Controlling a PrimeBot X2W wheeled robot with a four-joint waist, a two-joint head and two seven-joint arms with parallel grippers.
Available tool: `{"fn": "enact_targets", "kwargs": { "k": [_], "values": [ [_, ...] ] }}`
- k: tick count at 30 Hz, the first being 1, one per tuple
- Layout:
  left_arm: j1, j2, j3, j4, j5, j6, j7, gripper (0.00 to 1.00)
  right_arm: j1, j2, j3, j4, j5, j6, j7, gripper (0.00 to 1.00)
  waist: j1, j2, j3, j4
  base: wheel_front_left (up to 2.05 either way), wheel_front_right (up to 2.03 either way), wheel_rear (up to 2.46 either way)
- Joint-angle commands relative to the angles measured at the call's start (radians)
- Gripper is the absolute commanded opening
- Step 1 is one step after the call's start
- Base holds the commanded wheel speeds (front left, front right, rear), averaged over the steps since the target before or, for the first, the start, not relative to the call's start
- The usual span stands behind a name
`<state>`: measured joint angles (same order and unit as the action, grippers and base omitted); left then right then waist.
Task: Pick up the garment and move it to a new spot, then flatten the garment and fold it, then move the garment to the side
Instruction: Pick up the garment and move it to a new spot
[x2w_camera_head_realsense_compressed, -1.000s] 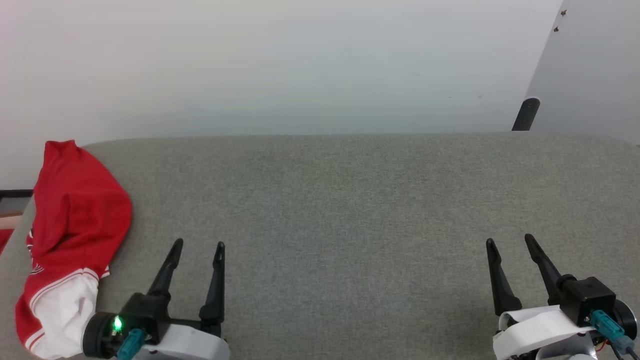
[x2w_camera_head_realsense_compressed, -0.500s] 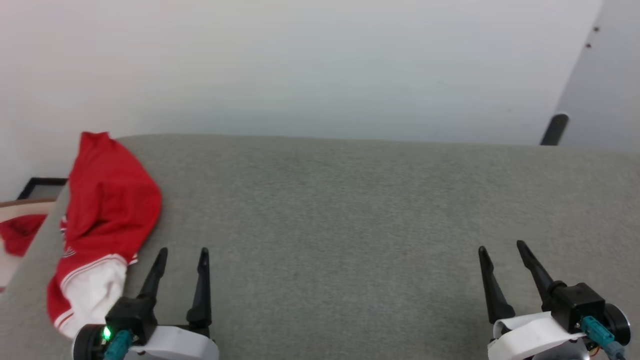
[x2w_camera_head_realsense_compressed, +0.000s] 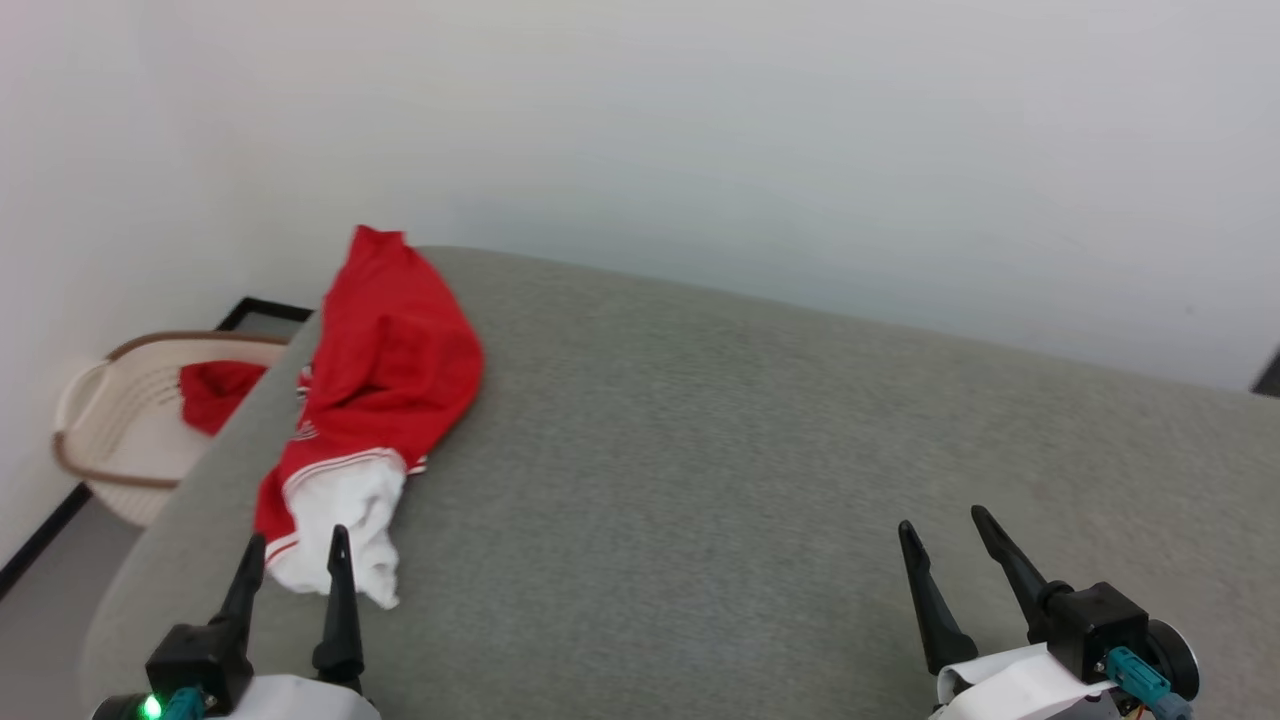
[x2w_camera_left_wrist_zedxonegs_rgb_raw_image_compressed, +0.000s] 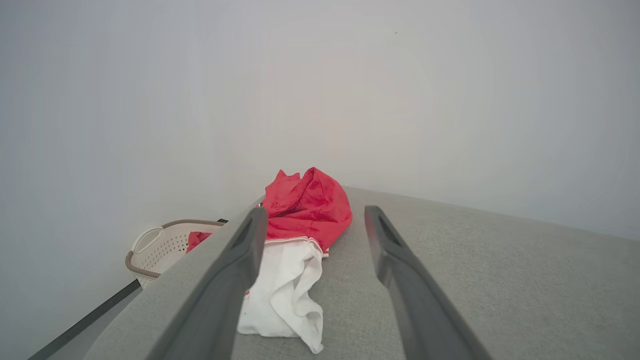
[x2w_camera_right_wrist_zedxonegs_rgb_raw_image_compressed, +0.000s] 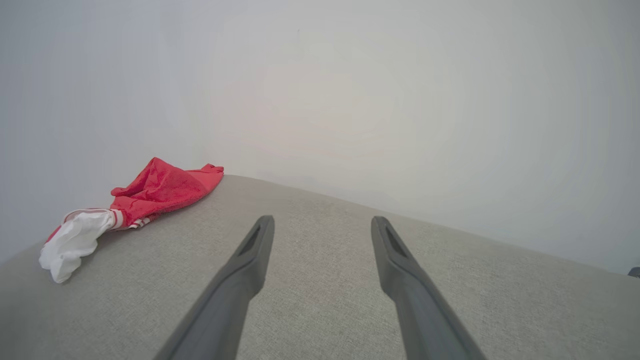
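Note:
The garment, a red jersey with a white sleeve and red-striped trim, lies crumpled along the left edge of the grey cushioned surface. My left gripper is open well above the cushion, the white sleeve still ahead of and below its fingertips. In the left wrist view the garment sits straight ahead between the open fingers of that gripper. My right gripper is open over bare cushion at the lower right. From the right wrist the garment lies far to the left of the open gripper.
A beige basket with a small red cloth inside stands on the floor beyond the cushion's left edge, and the basket appears in the left wrist view too. A white wall rises behind the cushion.
The head camera has swung left, bringing the basket into view. The left gripper now stands closer to the white sleeve. Both grippers stay open.

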<state>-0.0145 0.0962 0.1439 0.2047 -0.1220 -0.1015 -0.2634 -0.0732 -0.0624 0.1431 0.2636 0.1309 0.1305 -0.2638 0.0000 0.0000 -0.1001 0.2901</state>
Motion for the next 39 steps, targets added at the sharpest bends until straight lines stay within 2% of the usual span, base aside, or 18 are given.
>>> {"fn": "enact_targets", "kwargs": {
  "k": [1, 5, 10, 15, 23, 24, 27, 35, 39],
  "values": [
    [0.008, 0.003, 0.003, 0.003, -0.004, -0.005, 0.0, 1.0, -0.009, 0.001, 0.004, 0.004, 0.007, 0.0, -0.001, 1.0, 0.0, 0.0, -0.025, 0.073, 0.0, 0.0, 0.0],
    [0.008, 0.004, 0.006, 0.018, -0.017, -0.011, 0.0, 1.0, -0.014, 0.004, 0.007, 0.01, 0.006, 0.0, -0.001, 1.0, 0.0, 0.0, -0.021, 0.096, 0.0, 0.0, 0.0],
    [-0.045, 0.007, -0.003, 0.039, -0.091, -0.022, 0.018, 1.0, -0.02, 0.002, 0.009, 0.013, 0.001, 0.0, -0.001, 1.0, 0.0, 0.0, 0.005, 0.088, 0.0, 0.0, 0.0],
    [-0.126, 0.073, -0.03, 0.016, -0.16, -0.028, 0.116, 1.0, -0.036, -0.01, 0.007, 0.011, -0.005, 0.0, -0.001, 1.0, 0.0, 0.0, 0.054, 0.051, 0.0, 0.0, 0.0],
    [-0.334, 0.228, -0.015, -0.044, -0.317, -0.03, 0.345, 1.0, -0.111, -0.054, 0.01, -0.041, -0.024, 0.0, 0.012, 1.0, 0.0, 0.0, 0.239, -0.044, 0.0, 0.0, 0.0],
    [-0.334, 0.228, -0.015, -0.044, -0.317, -0.03, 0.345, 1.0, -0.111, -0.054, 0.01, -0.041, -0.024, 0.0, 0.012, 1.0, 0.0, 0.0, 0.239, -0.044, 0.0, 0.0, 0.0],
    [-0.416, 0.286, -0.001, -0.031, -0.38, -0.03, 0.466, 1.0, -0.147, -0.073, 0.014, -0.063, -0.027, 0.0, 0.015, 1.0, 0.0, 0.0, 0.31, -0.081, 0.0, 0.0, 0.0],
    [-0.601, 0.389, 0.011, 0.068, -0.501, -0.017, 0.756, 1.0, -0.218, -0.101, 0.021, -0.107, -0.027, 0.0, 0.015, 1.0, 0.0, 0.0, 0.458, -0.161, 0.0, 0.0, 0.0],
    [-0.672, 0.432, 0.004, 0.155, -0.523, -0.006, 0.869, 1.0, -0.243, -0.108, 0.025, -0.125, -0.03, 0.0, 0.017, 1.0, 0.0, 0.0, 0.508, -0.19, 0.0, 0.0, 0.0]
  ]
}}
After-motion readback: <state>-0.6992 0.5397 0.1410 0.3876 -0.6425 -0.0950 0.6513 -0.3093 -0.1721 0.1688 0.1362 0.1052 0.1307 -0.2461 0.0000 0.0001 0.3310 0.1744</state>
